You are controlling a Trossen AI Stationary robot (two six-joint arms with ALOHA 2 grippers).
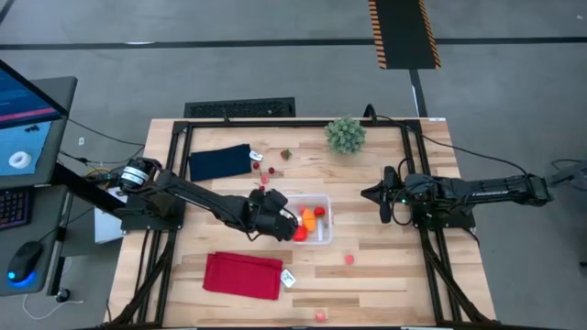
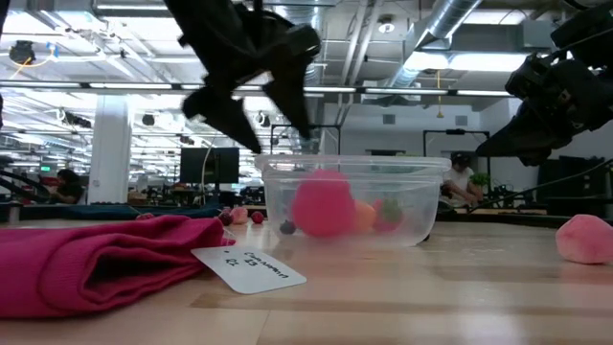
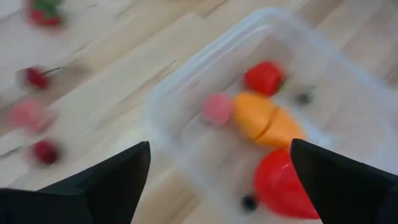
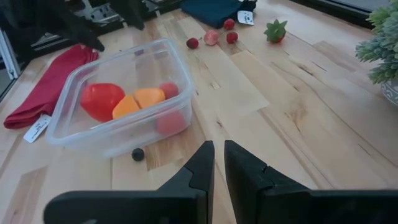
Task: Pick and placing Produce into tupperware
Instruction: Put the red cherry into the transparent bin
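The clear tupperware (image 1: 328, 220) stands mid-table. Inside lie a large red piece (image 3: 283, 186), an orange piece (image 3: 267, 121), a smaller red one (image 3: 264, 78) and a pink one (image 3: 217, 109). My left gripper (image 1: 280, 220) hovers open over the container's left rim (image 3: 186, 68), fingers slanting down, nothing between them. In the low view the left gripper (image 2: 263, 120) stands above the rim. More produce lies loose near the far edge (image 1: 271, 170), with a strawberry (image 1: 286, 154) beside it, and toward the near edge (image 1: 349, 259). My right gripper (image 1: 371, 194) waits shut, right of the container.
A navy cloth (image 1: 220, 161) lies at the far left, and a red cloth (image 1: 243, 274) with a white tag (image 1: 289, 279) at the near left. A green spiky plant (image 1: 346, 134) stands at the far edge. One piece (image 1: 320, 315) sits at the near edge. A small dark ball (image 4: 137, 154) lies beside the container.
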